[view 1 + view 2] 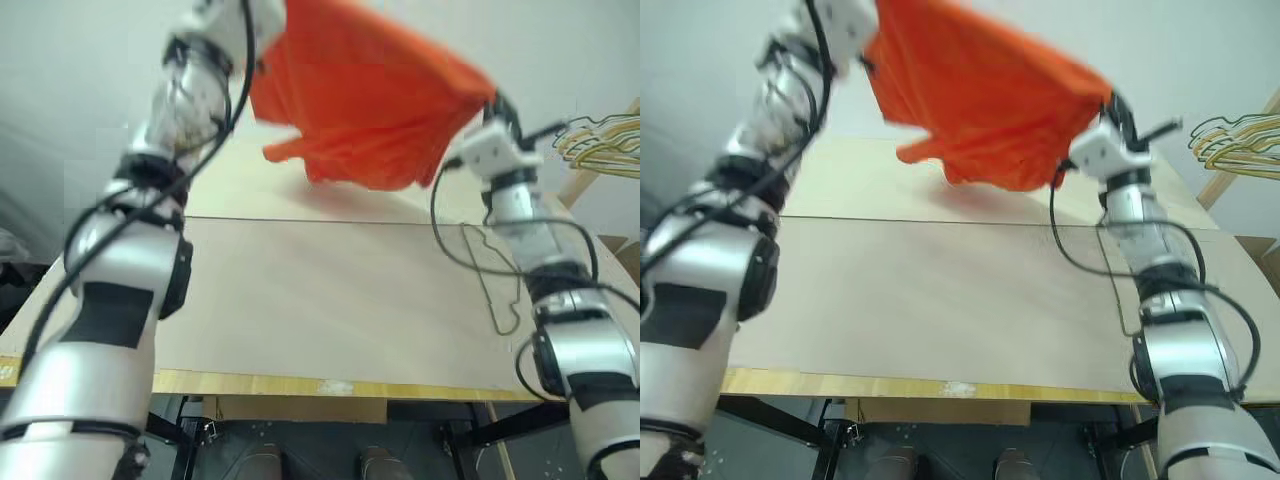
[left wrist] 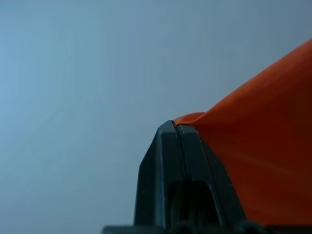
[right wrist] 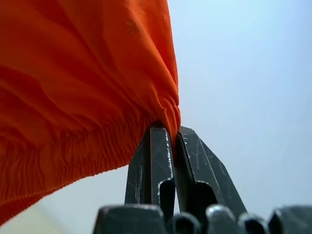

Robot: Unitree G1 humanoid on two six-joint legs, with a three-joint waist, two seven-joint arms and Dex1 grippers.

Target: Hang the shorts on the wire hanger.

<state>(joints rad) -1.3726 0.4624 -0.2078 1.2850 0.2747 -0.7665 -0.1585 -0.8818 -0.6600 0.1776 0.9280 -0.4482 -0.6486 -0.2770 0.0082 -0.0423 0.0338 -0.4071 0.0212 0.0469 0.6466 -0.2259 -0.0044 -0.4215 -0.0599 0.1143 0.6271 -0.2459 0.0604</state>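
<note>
Shorts (image 1: pixel 370 95) aloft, pinched by left hand (image 2: pixel 175 127), right hand (image 3: pixel 168 131)

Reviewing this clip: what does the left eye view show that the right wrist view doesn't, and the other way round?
Left eye view alone: the table, the wire hanger lying flat on it near the right arm, the cluster of gold hangers at the far right, and the left gripper holding the other end of the cloth.

Right wrist view alone: the gathered elastic waistband up close, pinched between shut black fingers.

Both: the orange shorts lifted off the table, gripped by the right gripper.
</note>
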